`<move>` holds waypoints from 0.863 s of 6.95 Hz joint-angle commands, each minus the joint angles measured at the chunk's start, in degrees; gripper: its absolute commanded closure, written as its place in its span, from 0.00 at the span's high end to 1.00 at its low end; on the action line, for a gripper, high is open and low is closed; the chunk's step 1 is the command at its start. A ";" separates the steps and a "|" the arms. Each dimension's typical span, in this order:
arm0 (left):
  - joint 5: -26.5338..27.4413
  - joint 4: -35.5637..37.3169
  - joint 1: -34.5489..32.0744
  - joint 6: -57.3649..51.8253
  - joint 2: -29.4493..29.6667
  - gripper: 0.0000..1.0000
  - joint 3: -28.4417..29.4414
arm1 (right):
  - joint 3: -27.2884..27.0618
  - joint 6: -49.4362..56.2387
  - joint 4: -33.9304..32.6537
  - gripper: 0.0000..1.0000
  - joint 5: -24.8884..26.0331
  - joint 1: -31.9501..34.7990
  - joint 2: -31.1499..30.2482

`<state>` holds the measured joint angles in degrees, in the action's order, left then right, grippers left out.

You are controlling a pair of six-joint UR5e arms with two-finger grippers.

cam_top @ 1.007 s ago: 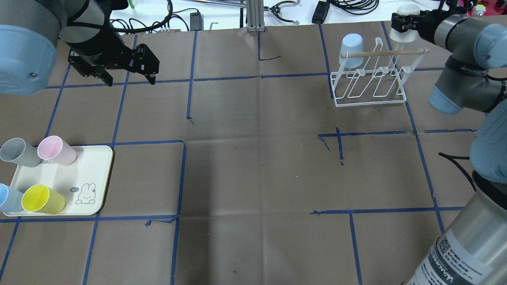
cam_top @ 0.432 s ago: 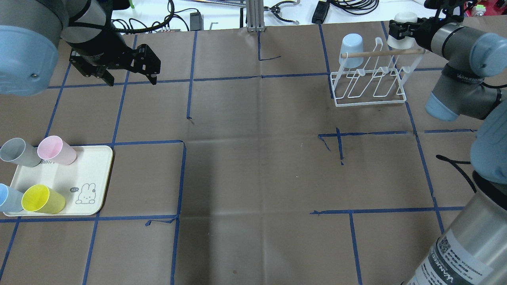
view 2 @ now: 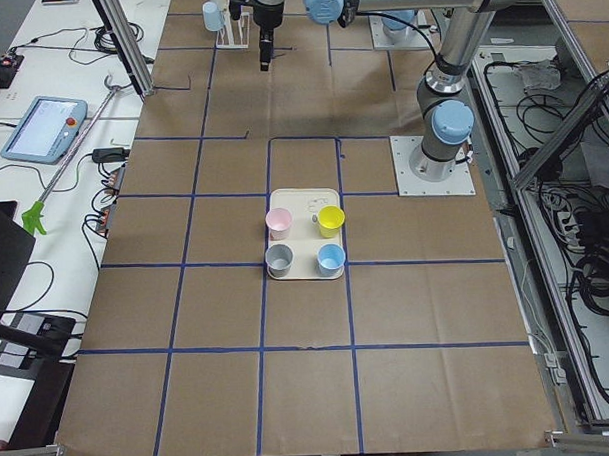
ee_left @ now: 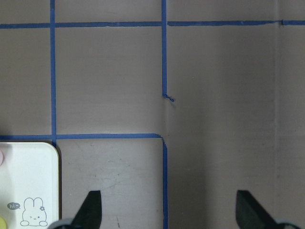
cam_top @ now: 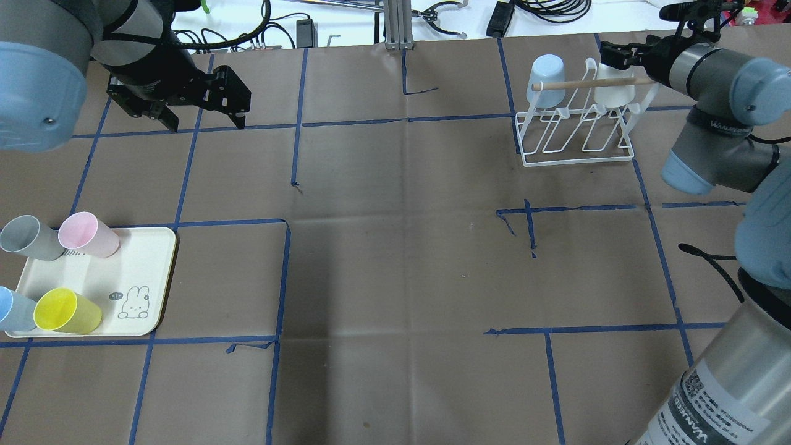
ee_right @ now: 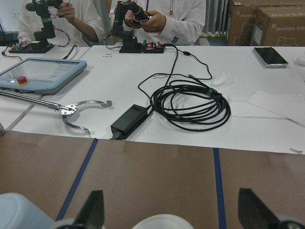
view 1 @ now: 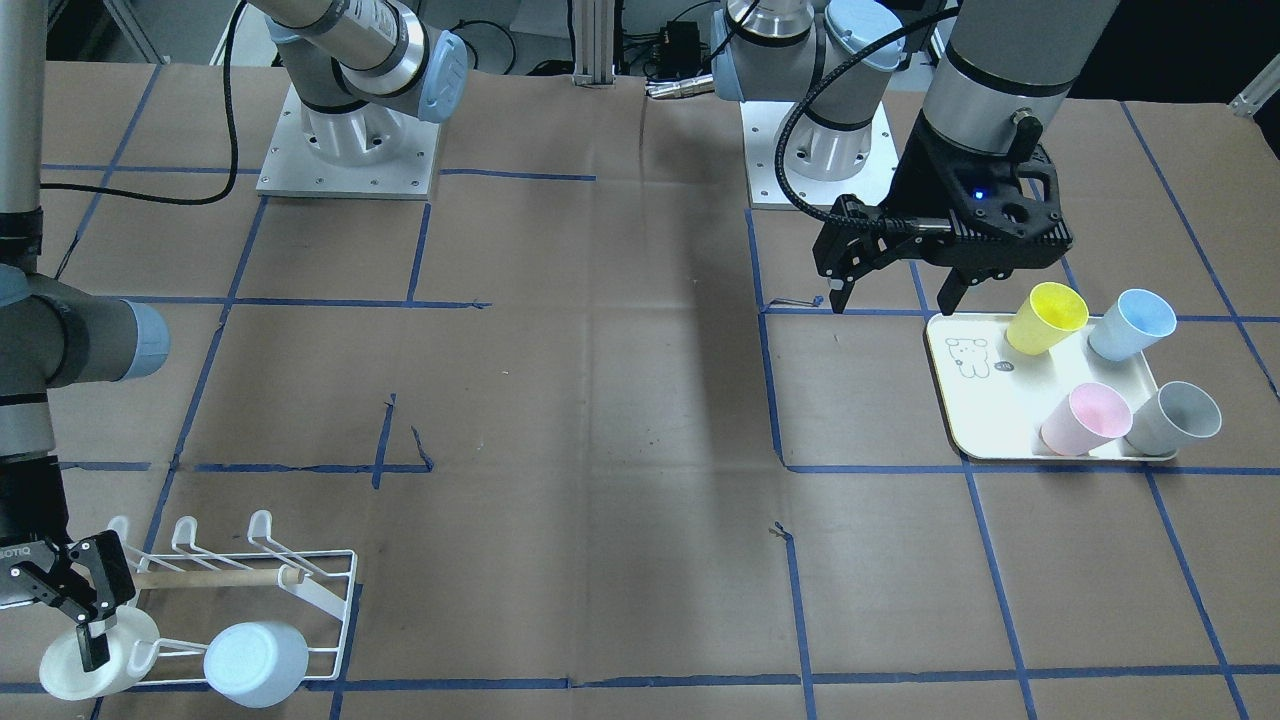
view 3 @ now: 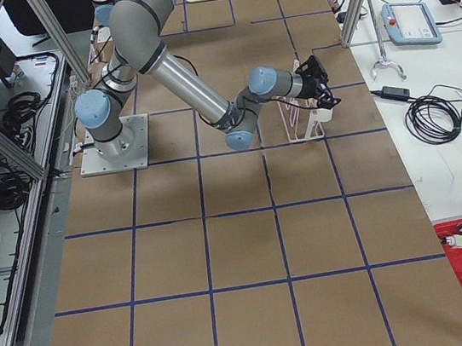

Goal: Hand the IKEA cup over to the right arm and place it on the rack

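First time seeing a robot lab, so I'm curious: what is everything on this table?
Table: one, brown paper with blue tape lines, under everything.
Tray: one, cream with a bunny drawing, on the robot's left side.
Cups on the tray: four; yellow cup, blue cup, pink cup, grey cup.
Rack: one, white wire with a wooden dowel, on the robot's right side.
Cups on the rack: two, upside down; pale blue cup, white cup.
Left claw: one, black, open, above the table beside the tray.
Right claw: one, black, open, at the white cup.
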<state>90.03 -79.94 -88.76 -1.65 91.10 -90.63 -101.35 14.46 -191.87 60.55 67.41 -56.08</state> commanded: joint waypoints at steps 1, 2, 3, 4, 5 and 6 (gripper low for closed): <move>0.41 -0.04 0.07 1.37 -0.13 1.00 0.10 | 0.80 0.04 1.66 1.00 0.09 0.09 -1.48; 0.50 -0.04 0.07 2.95 -0.22 1.00 0.10 | 0.98 0.04 6.89 1.00 0.35 0.17 -3.06; 0.50 -0.04 0.07 3.40 -0.31 1.00 0.10 | 2.55 0.39 16.00 1.00 0.44 0.44 -6.20; 0.59 -0.13 0.07 4.88 -0.31 1.00 0.10 | 5.09 0.56 27.75 1.00 0.88 0.87 -9.72; 0.50 -0.30 0.07 5.07 -0.31 1.00 0.10 | 8.07 0.57 40.83 1.00 5.93 2.53 -13.49; 0.32 -0.56 0.07 5.34 -0.31 1.00 0.10 | 10.89 0.31 50.01 1.00 12.07 5.85 -16.40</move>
<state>90.50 -80.25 -88.68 3.25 90.79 -90.52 -93.74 14.93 -154.08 66.60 70.29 -68.71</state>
